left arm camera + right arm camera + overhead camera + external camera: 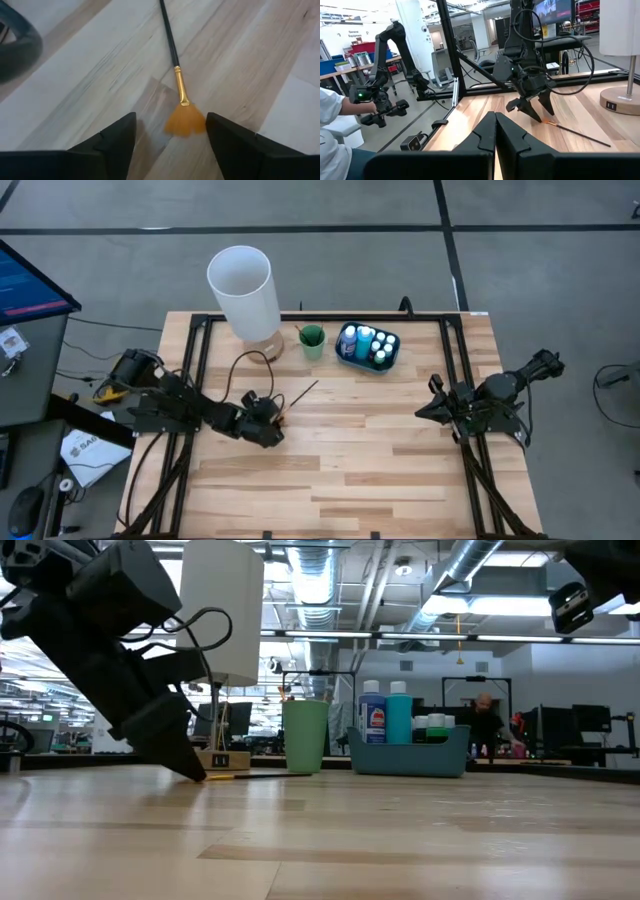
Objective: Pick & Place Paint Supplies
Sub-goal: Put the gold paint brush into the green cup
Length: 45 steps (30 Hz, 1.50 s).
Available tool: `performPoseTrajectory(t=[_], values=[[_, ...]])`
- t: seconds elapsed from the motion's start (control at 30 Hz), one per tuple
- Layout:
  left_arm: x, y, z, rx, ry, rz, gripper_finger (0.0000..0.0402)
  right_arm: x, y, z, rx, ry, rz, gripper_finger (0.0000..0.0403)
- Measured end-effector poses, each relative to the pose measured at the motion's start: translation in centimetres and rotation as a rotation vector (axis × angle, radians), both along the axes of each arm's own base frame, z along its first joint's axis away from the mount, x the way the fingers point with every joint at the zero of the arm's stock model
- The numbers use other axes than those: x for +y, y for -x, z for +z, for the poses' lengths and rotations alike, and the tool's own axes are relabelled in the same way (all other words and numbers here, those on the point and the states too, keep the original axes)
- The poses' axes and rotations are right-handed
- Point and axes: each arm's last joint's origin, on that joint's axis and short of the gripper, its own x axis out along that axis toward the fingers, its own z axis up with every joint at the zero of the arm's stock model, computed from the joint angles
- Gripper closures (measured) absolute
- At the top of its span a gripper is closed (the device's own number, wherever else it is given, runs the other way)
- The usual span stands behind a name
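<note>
I had the left gripper (170, 135) spread wide, low over the fan brush (176, 75) lying flat on the table (400, 470), bristles between its fingers. Closing there risked crushing bristles. The right gripper (495, 132) waited clenched, empty.

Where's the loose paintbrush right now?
The paintbrush lies flat on the table in the high view, left of centre, below the green cup. Its orange bristles sit between the open fingers of the left gripper.
</note>
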Motion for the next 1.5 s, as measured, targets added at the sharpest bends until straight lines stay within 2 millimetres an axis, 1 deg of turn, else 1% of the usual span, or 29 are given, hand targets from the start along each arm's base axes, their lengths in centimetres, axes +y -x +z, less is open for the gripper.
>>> performPoseTrajectory(t=[0.07, 0.17, 0.27, 0.37, 0.4, 0.43, 0.53, 0.63, 0.77, 1.2, 1.4, 1.5], values=[[0.1, 0.1, -0.3, 0.005, -0.002, 0.002, 0.0185, 0.0, 0.0, 0.0, 0.0, 0.0, 0.0, 0.0403], [0.1, 0.3, -0.7, 0.014, 0.014, -0.002, 0.0228, 0.0, 0.0, 0.0, -0.002, -0.001, 0.0, 0.0403], [0.1, 0.3, -0.7, 0.015, 0.023, -0.003, 0.0288, 0.0, 0.0, 0.0, -0.003, -0.002, 0.0, 0.0403], [0.2, 0.4, -0.8, 0.018, 0.019, 0.007, 0.0362, 0.0, 0.0, 0.0, -0.003, -0.002, 0.0, 0.0403], [0.2, 0.4, -0.8, 0.016, 0.018, 0.014, 0.0381, 0.0, 0.0, 0.0, -0.003, -0.002, 0.0, 0.0403], [0.2, 0.4, -0.8, 0.012, 0.017, 0.02, 0.039, 0.0, 0.0, 0.0, -0.003, -0.002, 0.0, 0.0403], [0.0, 0.1, -0.4, -0.014, 0.014, 0.024, 0.0399, 0.0, 0.0, 0.0, -0.001, -0.014, 0.0, 0.0403], [-0.2, -0.2, 0.3, -0.015, 0.023, -0.01, 0.0401, 0.0, 0.0, 0.0, 0.002, -0.028, 0.001, 0.0403], [-0.5, -0.9, 2.1, -0.079, 0.034, -0.047, 0.0401, 0.0, 0.0, 0.0, 0.002, -0.028, 0.001, 0.0403], [-0.2, -0.4, 6.1, -0.229, 0.003, -0.061, 0.0401, 0.0, 0.0, 0.0, 0.003, -0.028, 0.001, 0.0403], [0.0, 0.0, 8.1, -0.303, -0.045, -0.058, 0.0401, 0.0, 0.0, 0.0, 0.003, -0.028, 0.001, 0.0403], [0.0, -0.2, 9.2, -0.327, -0.072, -0.071, 0.0401, 0.0, 0.0, 0.0, 0.003, -0.028, 0.001, 0.0403]])
